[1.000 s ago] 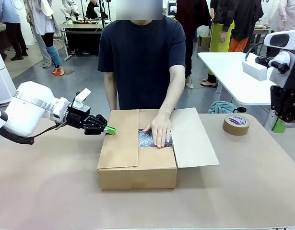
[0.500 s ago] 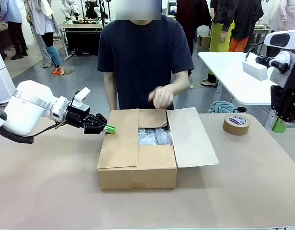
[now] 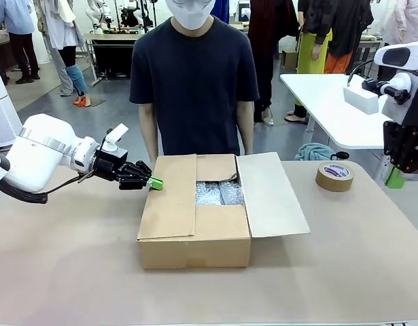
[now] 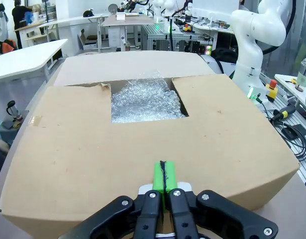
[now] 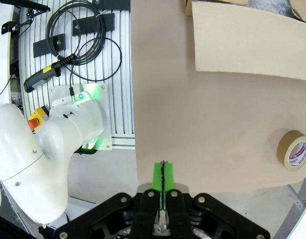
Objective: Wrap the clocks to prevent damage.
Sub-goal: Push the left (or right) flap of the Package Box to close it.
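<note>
Brown worktop [image 3: 73,272] is carrying an open cardboard box [image 3: 195,238]; bubble-wrapped bundle [image 3: 219,193], presumably the clocks, is lying inside. Left pincer [image 3: 155,183], fingers together, is hovering at the flap; right pincer [image 5: 162,175] likewise together. Wrapping looks done; next, closing the flaps.

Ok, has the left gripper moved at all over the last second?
No. The left gripper sits shut in the same spot as before, its green tips at the left edge of the cardboard box, which has not shifted either.

Bright, even overhead indoor light, soft faint shadows, sharp front view, wide-angle bending at wrist view edges, mild glare on bubble wrap [image 4: 145,99]
</note>
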Tool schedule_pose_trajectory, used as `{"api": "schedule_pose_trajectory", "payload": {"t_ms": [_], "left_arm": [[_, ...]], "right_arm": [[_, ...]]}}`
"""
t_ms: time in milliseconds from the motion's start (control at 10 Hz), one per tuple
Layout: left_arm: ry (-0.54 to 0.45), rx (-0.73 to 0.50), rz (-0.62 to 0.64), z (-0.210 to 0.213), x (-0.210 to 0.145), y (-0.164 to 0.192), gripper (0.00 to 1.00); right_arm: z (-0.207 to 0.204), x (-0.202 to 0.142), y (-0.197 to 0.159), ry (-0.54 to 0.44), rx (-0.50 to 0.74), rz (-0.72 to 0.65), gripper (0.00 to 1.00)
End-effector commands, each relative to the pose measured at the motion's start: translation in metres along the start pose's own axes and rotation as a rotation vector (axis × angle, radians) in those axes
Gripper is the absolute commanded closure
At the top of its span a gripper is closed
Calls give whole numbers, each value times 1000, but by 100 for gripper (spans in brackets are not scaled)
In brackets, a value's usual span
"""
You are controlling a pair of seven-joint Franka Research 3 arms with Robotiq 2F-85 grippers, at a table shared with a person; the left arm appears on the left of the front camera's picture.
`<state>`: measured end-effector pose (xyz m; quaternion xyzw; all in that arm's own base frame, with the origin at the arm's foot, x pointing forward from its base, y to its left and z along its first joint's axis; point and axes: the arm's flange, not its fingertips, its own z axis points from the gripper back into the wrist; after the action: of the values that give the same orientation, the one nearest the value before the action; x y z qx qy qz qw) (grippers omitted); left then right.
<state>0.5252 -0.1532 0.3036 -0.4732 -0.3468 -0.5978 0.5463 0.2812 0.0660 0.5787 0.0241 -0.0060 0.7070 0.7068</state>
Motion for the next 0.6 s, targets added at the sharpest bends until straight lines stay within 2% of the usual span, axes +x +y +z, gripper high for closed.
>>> {"api": "schedule_pose_trajectory", "payload": {"t_ms": [0,500], "left_arm": [[2,3,8,-1,-3,1,99],[2,3,8,-1,-3,1,99]], "right_arm": [[0,0,0,-17,13,15,99],[0,0,0,-17,13,15,99]]}}
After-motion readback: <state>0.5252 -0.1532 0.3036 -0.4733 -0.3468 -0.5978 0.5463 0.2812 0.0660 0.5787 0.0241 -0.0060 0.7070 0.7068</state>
